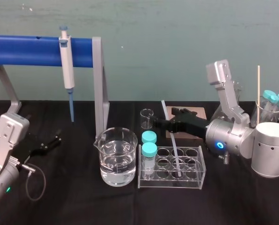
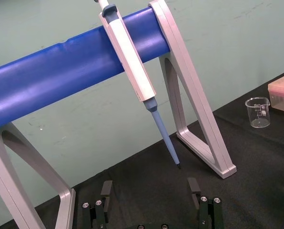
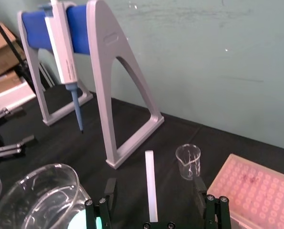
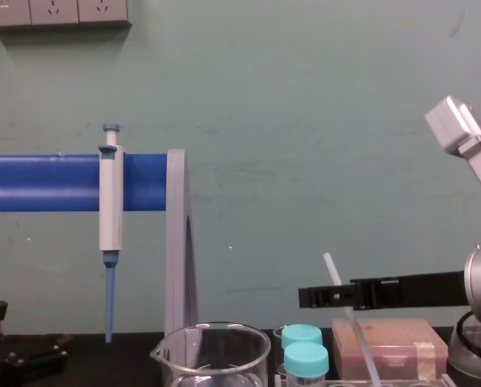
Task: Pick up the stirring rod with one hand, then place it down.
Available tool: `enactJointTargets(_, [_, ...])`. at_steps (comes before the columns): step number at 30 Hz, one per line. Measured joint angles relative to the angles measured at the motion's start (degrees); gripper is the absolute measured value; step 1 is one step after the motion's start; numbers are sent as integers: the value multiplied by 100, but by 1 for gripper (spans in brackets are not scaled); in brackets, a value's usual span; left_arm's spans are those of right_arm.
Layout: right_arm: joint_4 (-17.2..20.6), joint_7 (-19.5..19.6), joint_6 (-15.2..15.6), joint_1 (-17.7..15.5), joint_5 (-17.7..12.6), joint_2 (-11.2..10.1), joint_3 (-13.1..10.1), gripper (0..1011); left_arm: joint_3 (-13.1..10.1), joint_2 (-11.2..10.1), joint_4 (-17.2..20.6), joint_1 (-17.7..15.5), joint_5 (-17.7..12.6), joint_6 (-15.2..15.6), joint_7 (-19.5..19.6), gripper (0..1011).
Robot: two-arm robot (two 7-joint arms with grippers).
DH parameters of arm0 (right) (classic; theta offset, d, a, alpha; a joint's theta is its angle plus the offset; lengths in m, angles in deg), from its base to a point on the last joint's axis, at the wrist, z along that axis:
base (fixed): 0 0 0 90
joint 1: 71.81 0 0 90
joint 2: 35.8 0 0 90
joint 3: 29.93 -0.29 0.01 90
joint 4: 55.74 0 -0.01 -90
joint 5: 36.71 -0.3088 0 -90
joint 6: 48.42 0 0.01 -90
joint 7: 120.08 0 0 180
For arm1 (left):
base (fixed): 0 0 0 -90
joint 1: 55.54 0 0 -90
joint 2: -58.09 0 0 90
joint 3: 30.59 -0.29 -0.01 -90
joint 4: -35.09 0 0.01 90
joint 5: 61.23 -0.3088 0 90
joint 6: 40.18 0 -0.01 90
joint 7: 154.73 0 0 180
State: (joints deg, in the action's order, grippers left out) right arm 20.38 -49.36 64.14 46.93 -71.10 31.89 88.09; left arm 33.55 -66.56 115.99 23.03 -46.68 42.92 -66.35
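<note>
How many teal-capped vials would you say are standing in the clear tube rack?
2. Both stand at the left end of the clear rack: one teal-capped vial in the front row, the other directly behind it. The remaining wells hold no vials.

A pale green wall (image 4: 305, 121) stood behind the table (image 1: 74, 206), with small marks and scratches on it. A row of white sockets (image 4: 55, 11) sat high on this wall. Black cloth covered the table. Some brown cardboard boxes (image 3: 1, 47) stood beyond it.
</note>
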Motion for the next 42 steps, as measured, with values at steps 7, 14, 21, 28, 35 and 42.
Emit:
enactJointTargets(7, [44,33,-26,-16,221,-56,86,1004,0,0,0,0,0,0,0,1000])
enactJointTargets(14, [45,33,-25,-18,199,-49,74,1004,0,0,0,0,0,0,0,1000])
enactJointTargets(21, [44,32,-20,-19,171,-46,62,948,0,0,0,0,0,0,0,1000])
enactJointTargets(28, [41,31,-16,-19,160,-43,58,767,0,0,0,0,0,0,0,1000])
enactJointTargets(35, [38,31,-12,-19,155,-40,54,551,0,0,0,0,0,0,0,1000])
enactJointTargets(42, [37,31,-11,-19,152,-40,50,334,0,0,0,0,0,0,0,1000])
